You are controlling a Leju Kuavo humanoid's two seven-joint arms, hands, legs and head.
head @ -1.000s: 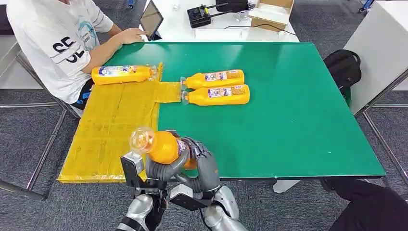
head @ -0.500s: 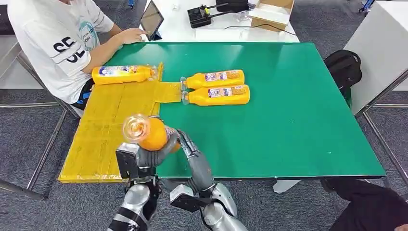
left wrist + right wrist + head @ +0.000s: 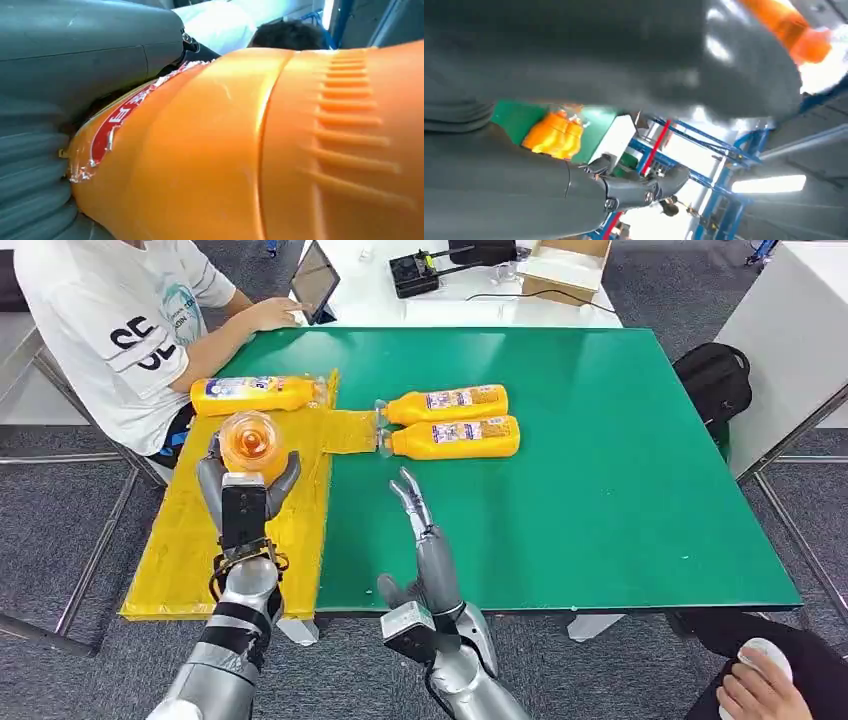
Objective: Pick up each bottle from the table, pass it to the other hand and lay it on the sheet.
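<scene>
My left hand [image 3: 243,495] grips an orange bottle [image 3: 250,443] and holds it above the yellow sheet [image 3: 190,540], its clear cap end facing the camera. Up close, the bottle's ribbed orange body [image 3: 280,150] lies against the palm. My right hand [image 3: 422,530] is open over the green table [image 3: 620,500], fingers stretched toward the far side, holding nothing. Another orange bottle [image 3: 255,394] lies at the sheet's far end. Two more orange bottles [image 3: 445,404] [image 3: 455,437] lie side by side on the table, their caps at the sheet's edge; they appear small as orange bottles [image 3: 555,134].
A person in a white shirt [image 3: 110,320] sits at the table's far left corner, a hand by a tablet [image 3: 315,280]. A black bag [image 3: 712,375] stands right of the table. Another person's hand [image 3: 760,690] shows at the lower right.
The left hand has carried the bottle away from the right hand, left and forward over the sheet. The right hand has risen, still open, its fingers now pointing ahead.
</scene>
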